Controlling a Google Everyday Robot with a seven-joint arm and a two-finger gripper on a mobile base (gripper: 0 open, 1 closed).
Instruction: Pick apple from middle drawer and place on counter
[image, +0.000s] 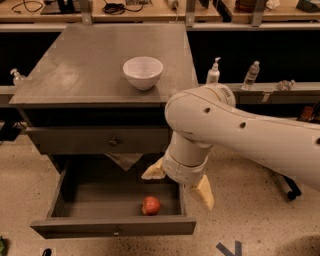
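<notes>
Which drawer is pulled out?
The lower drawer, holding the apple; the drawer above it is shut. The gripper hangs open above it, near the apple.

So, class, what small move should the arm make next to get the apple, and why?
Probably lower the gripper and ease it sideways toward the apple. Its jaws are spread, nothing is held, and it hangs over the right end of the open middle drawer. The apple lies apart from it, lower, near the drawer's front wall.

- apple (151, 205): small, red, yellowish patches, on the drawer floor just below-left of the spread jaws.
- middle drawer (115, 227): grey, pulled open, under the jaws.
- desk (90, 70): flat grey top, above and behind the jaws.
</notes>
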